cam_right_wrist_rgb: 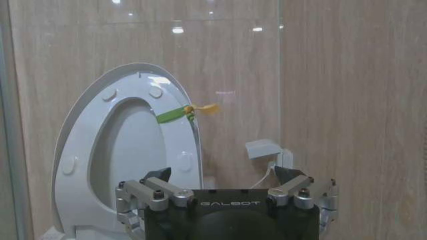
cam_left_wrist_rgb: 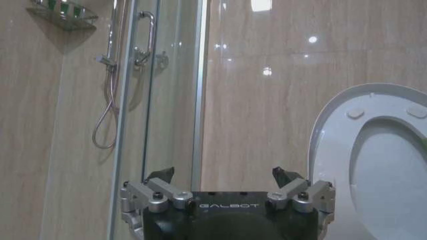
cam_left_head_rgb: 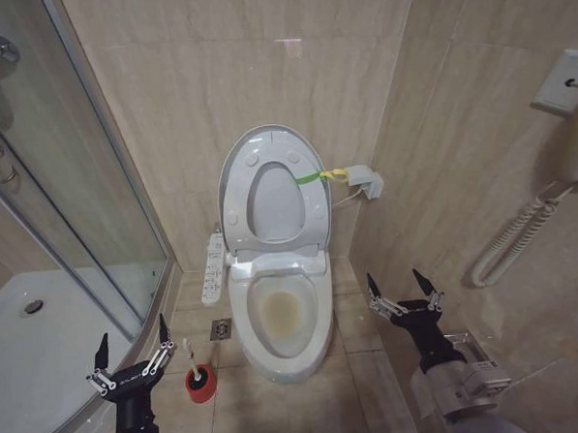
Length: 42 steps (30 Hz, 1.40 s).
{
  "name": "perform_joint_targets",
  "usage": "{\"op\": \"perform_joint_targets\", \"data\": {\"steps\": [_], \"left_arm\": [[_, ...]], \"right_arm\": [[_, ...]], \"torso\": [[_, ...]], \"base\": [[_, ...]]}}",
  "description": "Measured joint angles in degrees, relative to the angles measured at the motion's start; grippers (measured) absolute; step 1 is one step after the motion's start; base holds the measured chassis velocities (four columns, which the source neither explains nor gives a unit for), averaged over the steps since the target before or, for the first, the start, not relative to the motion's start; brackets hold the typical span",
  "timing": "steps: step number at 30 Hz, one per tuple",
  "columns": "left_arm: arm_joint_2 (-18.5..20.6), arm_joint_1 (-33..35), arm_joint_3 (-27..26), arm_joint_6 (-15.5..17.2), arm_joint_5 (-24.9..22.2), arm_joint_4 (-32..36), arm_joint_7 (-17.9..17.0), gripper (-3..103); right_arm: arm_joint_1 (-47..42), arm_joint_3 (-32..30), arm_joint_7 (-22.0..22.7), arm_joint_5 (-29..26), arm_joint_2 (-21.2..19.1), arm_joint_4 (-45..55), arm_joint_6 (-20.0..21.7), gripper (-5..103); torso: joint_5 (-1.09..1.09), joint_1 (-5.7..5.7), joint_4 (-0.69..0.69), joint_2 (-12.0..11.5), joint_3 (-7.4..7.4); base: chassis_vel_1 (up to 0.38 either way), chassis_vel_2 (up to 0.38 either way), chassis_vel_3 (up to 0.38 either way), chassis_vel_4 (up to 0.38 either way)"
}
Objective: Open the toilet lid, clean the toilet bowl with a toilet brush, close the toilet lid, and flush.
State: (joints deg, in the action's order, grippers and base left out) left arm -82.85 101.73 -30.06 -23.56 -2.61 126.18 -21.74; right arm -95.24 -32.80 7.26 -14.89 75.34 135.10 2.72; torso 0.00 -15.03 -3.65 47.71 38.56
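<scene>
While both arms are hovering low before the fixture, the stock is reading as follows: one toilet, its toilet lid point(cam_left_head_rgb: 230, 171) standing upright against the tiled rear wall, with one ring-shaped seat point(cam_left_head_rgb: 313, 210) raised flat against it; four small bumpers are showing on the raised seat in the head view; one green strap point(cam_left_head_rgb: 309, 178) with a yellow tag is crossing the seat's right edge; one toilet bowl point(cam_left_head_rgb: 281, 317) is lying uncovered below, its basin stained yellowish around the bottom; one toilet brush point(cam_left_head_rgb: 191, 355) is standing in one round red holder point(cam_left_head_rgb: 201, 384) on the floor, left of the bowl, its thin white handle leaning slightly; one long white control panel point(cam_left_head_rgb: 213, 268) is running along the bowl's left side; one floor drain point(cam_left_head_rgb: 222, 329) is sitting between holder and bowl; one small grey wall box point(cam_left_head_rgb: 368, 182) is hanging right of the lid; one glass shower enclosure point(cam_left_head_rgb: 66, 218) with one white tray point(cam_left_head_rgb: 44, 355) is occupying the left; one left gripper point(cam_left_head_rgb: 131, 350), two fingers spread wide, grasping nothing, is hovering just left of the brush; one right gripper point(cam_left_head_rgb: 402, 287), two fingers likewise spread wide and grasping nothing, is hovering right of the bowl, clear of it.
</scene>
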Motion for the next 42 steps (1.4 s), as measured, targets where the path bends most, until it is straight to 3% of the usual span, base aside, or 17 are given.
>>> {"op": "perform_joint_targets", "data": {"steps": [42], "left_arm": [[-0.01,0.00,0.01,0.01,-0.01,0.01,0.00,99]], "right_arm": [[0.00,0.00,0.00,0.00,0.00,0.00,0.00,100]], "torso": [[0.00,0.00,0.00,0.00,0.00]], "base": [[0.000,0.000,0.000,0.000]]}}
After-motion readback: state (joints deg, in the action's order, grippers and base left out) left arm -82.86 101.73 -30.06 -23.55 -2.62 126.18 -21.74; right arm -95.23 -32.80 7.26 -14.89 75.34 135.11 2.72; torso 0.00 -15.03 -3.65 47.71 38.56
